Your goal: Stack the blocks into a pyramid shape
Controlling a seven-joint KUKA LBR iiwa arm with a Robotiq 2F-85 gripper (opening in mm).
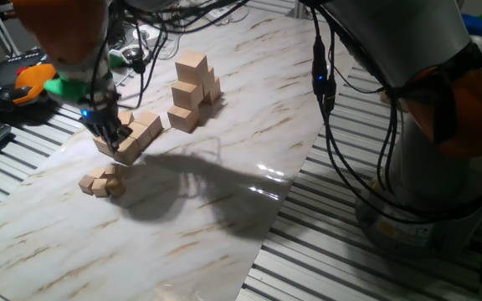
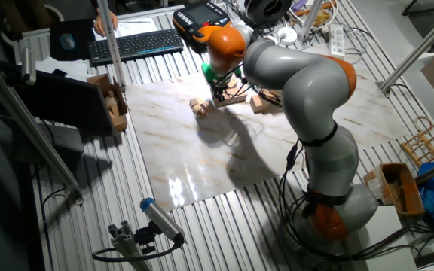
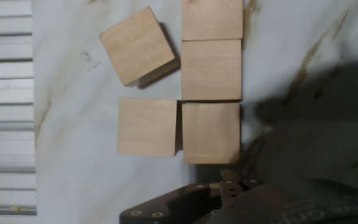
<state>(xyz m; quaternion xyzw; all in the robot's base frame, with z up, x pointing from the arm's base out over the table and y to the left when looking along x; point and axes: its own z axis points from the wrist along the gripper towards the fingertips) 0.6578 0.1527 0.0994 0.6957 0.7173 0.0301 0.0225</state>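
A group of pale wooden blocks lies flat on the marble board, left of centre. The hand view shows these blocks from above: three in a column, one beside the lowest, one turned askew at upper left. My gripper hangs low over the near-left end of this group and looks open, holding nothing. Only its dark tip shows at the bottom edge of the hand view, just below the lowest block. A stacked pile of blocks stands behind, three levels high.
A clump of much smaller wooden cubes sits in front of the gripper, towards the board's near-left edge. Cables, a keyboard and an orange handheld unit crowd the slatted table beyond the board. The robot's base stands on the right.
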